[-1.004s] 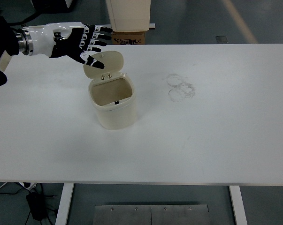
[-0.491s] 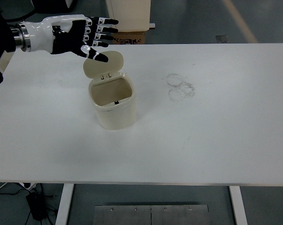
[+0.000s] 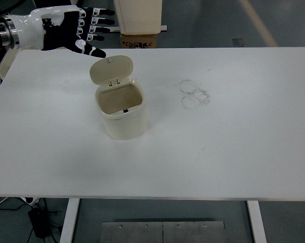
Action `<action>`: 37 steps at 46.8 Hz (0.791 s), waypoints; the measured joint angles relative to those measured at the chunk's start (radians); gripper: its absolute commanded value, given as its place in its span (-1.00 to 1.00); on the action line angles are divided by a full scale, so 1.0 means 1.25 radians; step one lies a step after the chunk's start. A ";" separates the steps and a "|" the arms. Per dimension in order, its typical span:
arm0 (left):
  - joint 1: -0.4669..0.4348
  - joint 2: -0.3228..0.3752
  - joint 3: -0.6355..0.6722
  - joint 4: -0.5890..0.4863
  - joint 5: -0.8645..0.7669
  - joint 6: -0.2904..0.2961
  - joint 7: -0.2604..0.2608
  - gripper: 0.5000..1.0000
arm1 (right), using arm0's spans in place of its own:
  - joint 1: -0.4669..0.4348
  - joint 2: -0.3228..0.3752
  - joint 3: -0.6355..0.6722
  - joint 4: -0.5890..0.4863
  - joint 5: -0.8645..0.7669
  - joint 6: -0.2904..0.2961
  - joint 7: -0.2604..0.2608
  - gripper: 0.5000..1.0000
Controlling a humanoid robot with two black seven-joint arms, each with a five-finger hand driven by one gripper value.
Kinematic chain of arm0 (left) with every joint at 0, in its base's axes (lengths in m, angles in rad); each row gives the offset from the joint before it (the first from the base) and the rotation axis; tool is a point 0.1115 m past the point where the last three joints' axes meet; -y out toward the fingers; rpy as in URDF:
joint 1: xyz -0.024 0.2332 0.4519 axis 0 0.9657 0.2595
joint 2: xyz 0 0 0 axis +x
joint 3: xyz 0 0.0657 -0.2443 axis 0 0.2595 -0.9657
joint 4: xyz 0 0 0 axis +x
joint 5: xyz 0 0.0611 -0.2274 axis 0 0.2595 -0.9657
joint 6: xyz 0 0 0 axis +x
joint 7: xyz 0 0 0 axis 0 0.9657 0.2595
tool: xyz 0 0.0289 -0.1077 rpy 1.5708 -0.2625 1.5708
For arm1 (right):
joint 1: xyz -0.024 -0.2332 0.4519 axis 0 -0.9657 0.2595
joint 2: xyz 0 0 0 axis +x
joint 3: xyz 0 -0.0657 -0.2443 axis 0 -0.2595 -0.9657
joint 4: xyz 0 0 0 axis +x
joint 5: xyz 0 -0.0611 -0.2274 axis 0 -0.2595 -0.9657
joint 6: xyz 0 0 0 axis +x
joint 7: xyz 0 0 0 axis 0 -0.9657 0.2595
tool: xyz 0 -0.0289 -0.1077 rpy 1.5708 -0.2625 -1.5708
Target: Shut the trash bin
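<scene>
Up at the far left corner, the left hand (image 3: pixel 71 30) hung with its fingers (image 3: pixel 99 23) spread, gripping nothing. Just below and to its right stood the cream trash bin (image 3: pixel 122 114) on the white table (image 3: pixel 233 142), its lid (image 3: pixel 111 70) tipped upright, mouth open.

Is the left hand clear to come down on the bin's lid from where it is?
Probably yes. The left hand hovers open, up and left of the raised lid, with nothing between them on the table.
</scene>
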 measured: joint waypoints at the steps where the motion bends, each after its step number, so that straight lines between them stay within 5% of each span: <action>1: 0.002 -0.001 0.003 0.004 0.005 0.000 0.000 1.00 | 0.000 0.000 0.000 0.000 0.000 0.000 0.000 0.97; 37: 0.084 -0.008 -0.022 0.019 -0.048 0.002 -0.007 1.00 | 0.000 0.000 0.000 0.000 0.000 0.000 0.000 0.97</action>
